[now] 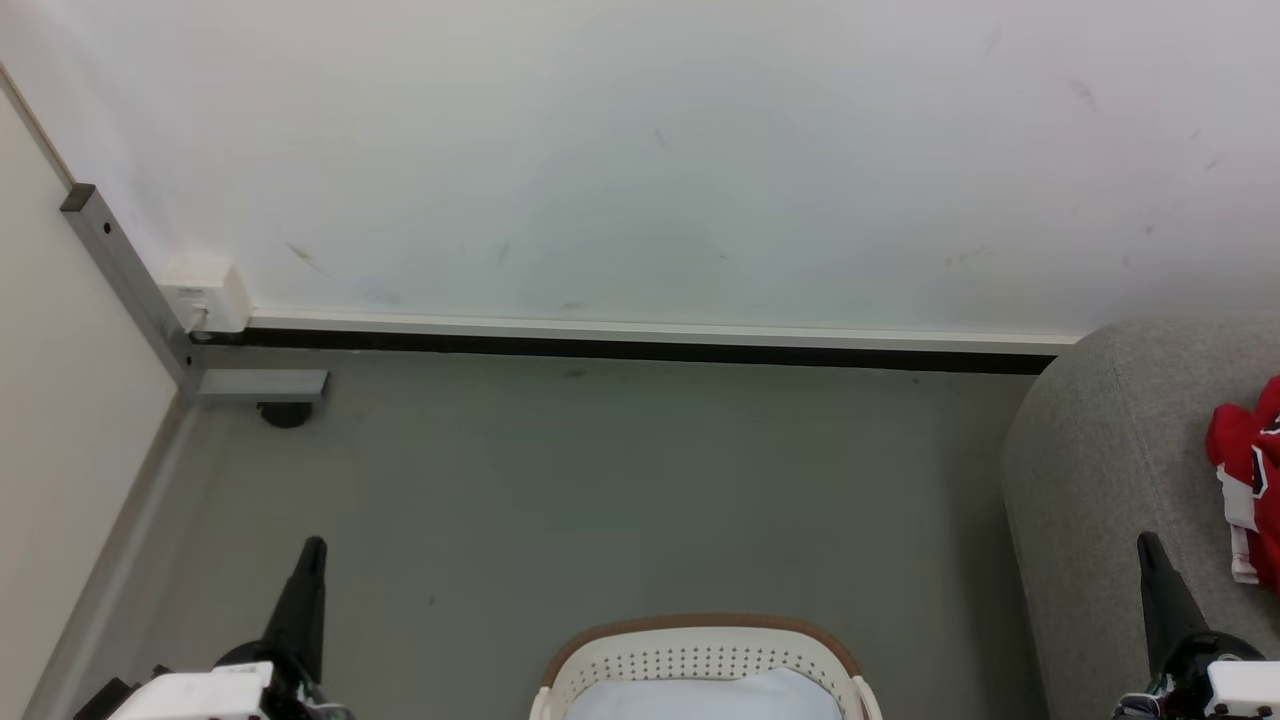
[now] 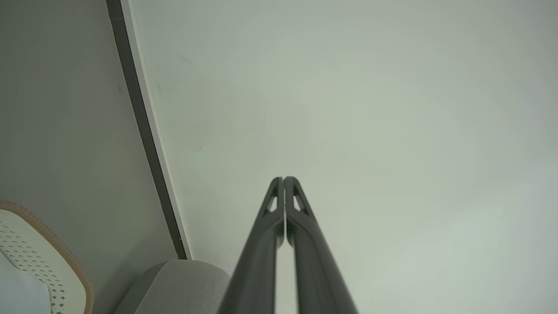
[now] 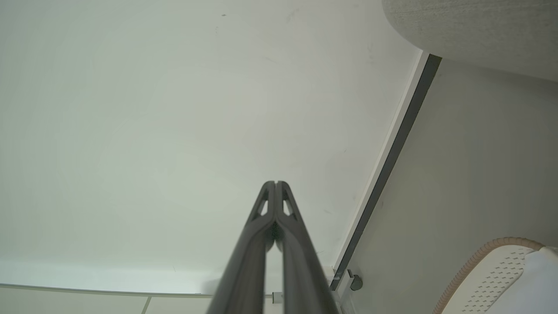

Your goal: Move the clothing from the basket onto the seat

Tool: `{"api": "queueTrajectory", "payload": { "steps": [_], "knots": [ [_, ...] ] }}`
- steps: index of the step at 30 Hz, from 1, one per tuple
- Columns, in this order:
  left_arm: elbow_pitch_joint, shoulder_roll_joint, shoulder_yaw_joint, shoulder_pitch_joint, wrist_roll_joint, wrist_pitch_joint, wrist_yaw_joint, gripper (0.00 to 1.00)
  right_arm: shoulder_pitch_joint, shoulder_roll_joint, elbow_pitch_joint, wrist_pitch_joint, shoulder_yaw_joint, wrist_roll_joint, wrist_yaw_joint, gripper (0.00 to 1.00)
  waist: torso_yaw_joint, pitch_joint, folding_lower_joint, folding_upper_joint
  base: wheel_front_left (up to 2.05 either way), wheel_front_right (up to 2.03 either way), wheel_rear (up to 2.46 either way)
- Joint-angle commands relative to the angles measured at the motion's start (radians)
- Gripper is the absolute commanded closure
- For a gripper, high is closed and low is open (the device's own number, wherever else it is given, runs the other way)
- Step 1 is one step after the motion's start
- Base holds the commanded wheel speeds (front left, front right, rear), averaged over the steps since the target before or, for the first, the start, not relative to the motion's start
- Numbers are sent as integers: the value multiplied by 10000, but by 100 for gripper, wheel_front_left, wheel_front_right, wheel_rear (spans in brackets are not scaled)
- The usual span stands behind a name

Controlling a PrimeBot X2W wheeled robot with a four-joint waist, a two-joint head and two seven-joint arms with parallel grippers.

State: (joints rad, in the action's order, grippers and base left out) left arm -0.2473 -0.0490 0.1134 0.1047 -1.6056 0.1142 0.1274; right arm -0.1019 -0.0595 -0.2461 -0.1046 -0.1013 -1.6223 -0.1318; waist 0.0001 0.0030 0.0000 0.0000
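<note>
- While the robot faces the white far wall (image 1: 640, 150), its left gripper (image 1: 313, 548) points up at the near left. Its two dark fingers are pressed together tip to tip, with nothing between them.
- The right gripper (image 1: 1148, 542) stands the same way at the near right, its fingers closed flat against each other and holding nothing. Its tip shows in front of the seat's padded side.
- The basket (image 1: 700, 628) sits on the grey floor (image 1: 600, 480) at the near middle, between the two grippers and apart from both. Its tan rim and perforated white wall are plain to see.
- Inside the basket lies a pale bluish-white cloth (image 1: 700, 698), smooth and flat.
- The seat (image 1: 1110, 470), grey and woven, takes up the right side. Its rounded arm is turned toward the basket, with a strip of bare floor between them.
- The clothing (image 1: 1245, 450), a bright red bundle with white panels, lies on the seat at the far right, partly cut off by the picture's edge.
- A dark skirting strip (image 1: 640, 352) runs along the foot of the wall.
- In the far left corner a grey metal post (image 1: 115, 265) rises beside a small white box (image 1: 205, 293).
</note>
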Motion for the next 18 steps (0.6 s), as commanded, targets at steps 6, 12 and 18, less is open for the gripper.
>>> {"api": "queueTrajectory", "payload": {
  "steps": [6, 12, 18],
  "knots": [
    [29, -23, 29, 93, -129, 39, 61, 100, -117, 12, 31, -36, -42, 0, 21, 100, -1, 0, 0, 0, 0, 0, 0],
    [29, -23, 28, 92, -130, 38, 61, 100, -119, 19, 30, -44, -52, 13, 21, 100, -1, 0, 0, 0, 0, 0, 0],
    [28, -23, 28, 92, -130, 38, 61, 100, -120, 26, 29, -55, -62, 25, 21, 100, -1, 0, 0, 0, 0, 0, 0]
  ]
}}
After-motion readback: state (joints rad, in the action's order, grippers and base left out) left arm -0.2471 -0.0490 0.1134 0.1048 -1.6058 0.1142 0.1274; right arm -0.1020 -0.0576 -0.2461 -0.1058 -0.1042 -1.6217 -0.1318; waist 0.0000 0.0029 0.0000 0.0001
